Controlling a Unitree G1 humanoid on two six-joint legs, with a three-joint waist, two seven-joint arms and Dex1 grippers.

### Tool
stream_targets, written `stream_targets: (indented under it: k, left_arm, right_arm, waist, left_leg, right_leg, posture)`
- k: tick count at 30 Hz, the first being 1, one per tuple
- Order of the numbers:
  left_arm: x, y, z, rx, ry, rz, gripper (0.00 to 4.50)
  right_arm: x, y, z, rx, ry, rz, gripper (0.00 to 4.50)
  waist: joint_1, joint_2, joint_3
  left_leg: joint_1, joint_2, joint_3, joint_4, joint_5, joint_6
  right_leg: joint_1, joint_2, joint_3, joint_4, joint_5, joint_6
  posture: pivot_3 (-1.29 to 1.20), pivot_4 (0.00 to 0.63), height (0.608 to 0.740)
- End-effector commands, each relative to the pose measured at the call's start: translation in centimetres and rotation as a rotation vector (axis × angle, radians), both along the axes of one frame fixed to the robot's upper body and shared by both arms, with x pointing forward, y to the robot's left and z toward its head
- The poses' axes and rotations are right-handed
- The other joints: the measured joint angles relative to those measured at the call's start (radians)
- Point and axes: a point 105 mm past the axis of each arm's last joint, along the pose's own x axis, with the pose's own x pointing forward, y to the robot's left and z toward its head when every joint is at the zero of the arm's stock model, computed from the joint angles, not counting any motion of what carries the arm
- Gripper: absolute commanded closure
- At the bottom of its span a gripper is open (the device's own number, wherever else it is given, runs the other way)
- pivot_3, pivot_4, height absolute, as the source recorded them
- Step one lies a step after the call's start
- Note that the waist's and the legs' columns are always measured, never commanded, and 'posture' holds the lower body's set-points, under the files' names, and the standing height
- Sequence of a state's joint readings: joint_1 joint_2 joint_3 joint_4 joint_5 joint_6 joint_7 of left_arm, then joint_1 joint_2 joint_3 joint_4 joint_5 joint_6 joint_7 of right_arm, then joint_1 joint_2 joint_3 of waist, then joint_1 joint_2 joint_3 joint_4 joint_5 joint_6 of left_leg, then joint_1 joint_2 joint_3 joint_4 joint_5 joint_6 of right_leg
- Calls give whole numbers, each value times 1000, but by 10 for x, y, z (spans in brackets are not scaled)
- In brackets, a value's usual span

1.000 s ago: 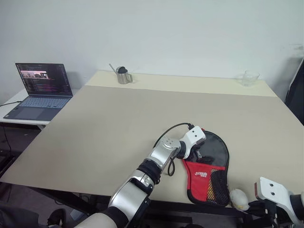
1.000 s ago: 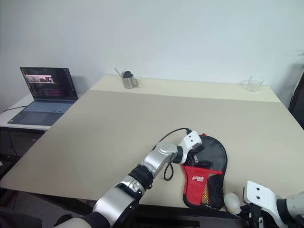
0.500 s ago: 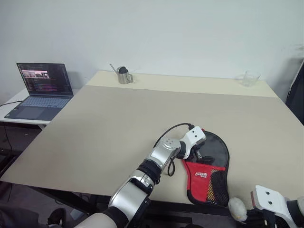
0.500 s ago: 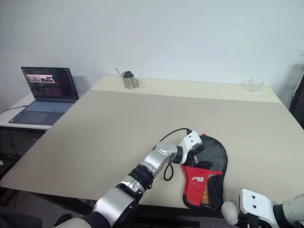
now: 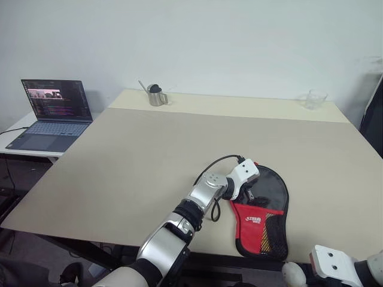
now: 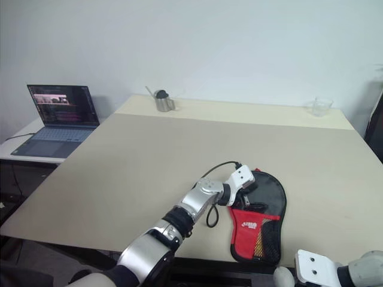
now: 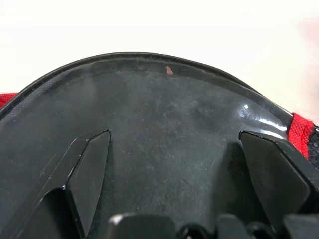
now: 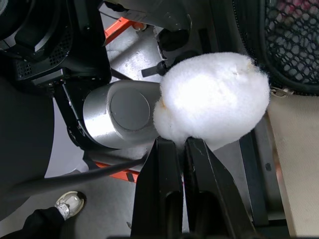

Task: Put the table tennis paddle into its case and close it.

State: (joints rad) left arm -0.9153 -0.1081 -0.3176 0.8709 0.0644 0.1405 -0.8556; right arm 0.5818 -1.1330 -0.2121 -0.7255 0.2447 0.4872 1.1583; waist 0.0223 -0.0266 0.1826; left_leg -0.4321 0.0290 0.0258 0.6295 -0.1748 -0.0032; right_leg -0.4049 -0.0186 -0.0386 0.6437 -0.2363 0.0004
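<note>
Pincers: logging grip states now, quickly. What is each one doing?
Left pincer: open, fingers spread over the soft black-and-red fabric case.
Right pincer: shut on a fluffy white ball.

Head stereo pair overlooks table (image 5: pixel 149 149); wrist cameras close-up.

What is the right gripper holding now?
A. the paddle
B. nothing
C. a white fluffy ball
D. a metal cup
C: in the right wrist view, the right gripper has its fingers pinched shut on the white fluffy ball, below the table edge.
</note>
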Motion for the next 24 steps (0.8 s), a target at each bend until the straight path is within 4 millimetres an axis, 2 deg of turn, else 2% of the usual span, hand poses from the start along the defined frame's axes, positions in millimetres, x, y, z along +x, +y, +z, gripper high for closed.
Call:
stream_targets:
  k: [1,11,20,23,24]
  left_arm:
    - [-5,-4,-11,27,37,-6,0]
    - [-6,-4,-11,30,38,-10,0]
    - [-3,-2,-11,28,35,0,0]
    - [-4,-2,-11,29,34,0,0]
    - [-4,-2,-11,29,34,-1,0]
  right_arm:
    - [-8,10,7,6,22,69,4462]
    - [-16,27,16,15,25,80,4462]
    - [-2,19,4,-30,-16,31,4462]
    - [0,15,0,-53,-18,25,3803]
    - [0,15,-1,-55,-12,27,3440]
  waist:
    - [0,0,0]
    - [0,0,-1]
    - [0,0,-1]
    - [0,0,-1]
    - [0,0,-1]
  left_leg:
    - [0,0,0,0,0,0]
    - [0,0,0,0,0,0]
    - [0,0,0,0,0,0]
    - [0,0,0,0,0,0]
    - [0,0,0,0,0,0]
  right_leg:
    - [0,0,0,0,0,0]
    - [0,0,0,0,0,0]
    - [0,-1,0,0,0,0]
    - [0,-1,0,0,0,0]
    - [0,-1,0,0,0,0]
  posture:
    - [0,150,740]
    - [0,150,740]
    - [0,150,740]
    - [0,150,740]
    - [0,150,740]
